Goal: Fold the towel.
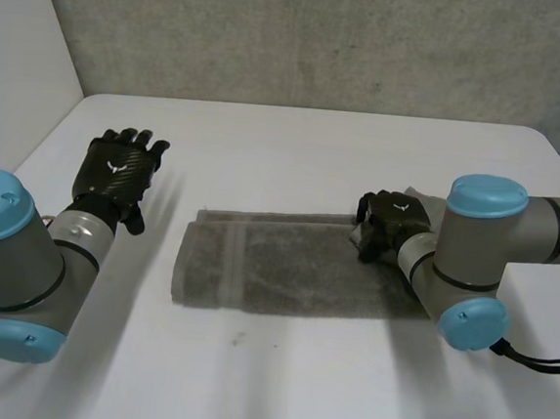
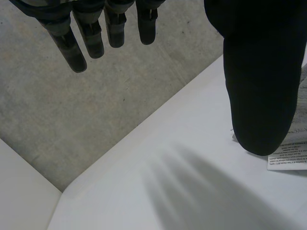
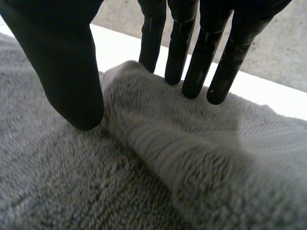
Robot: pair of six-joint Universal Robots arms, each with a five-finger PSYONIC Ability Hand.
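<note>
left arm (image 1: 21, 256) came in at the left side of the white table (image 1: 296, 142). left hand (image 1: 119, 169) hung over bare table, back of hand up, fingers straight and spread wide, holding nothing, well apart from the towel (image 1: 275, 268). in left wrist view a small white printed label (image 2: 288, 155) lay on the table just beside that hand's thumb. grey concrete wall (image 1: 305, 35) ran behind the table's far edge. the grey towel lay flat from abt the table's middle twd the right, folded into a long strip, w/ a stitched band running near its left end. right hand (image 1: 389, 219) sat on the towel's right end, near the far edge, where the cloth was rucked up. in right wrist view a raised ridge of towel stood btw the thumb (image 3: 67, 81) and the straight fingers (image 3: 192, 62), thumb tip pressed against one side and fingertips on the other, so the hand was pinching the cloth. right arm (image 1: 483, 247) covered the towel's right end in head view.
</note>
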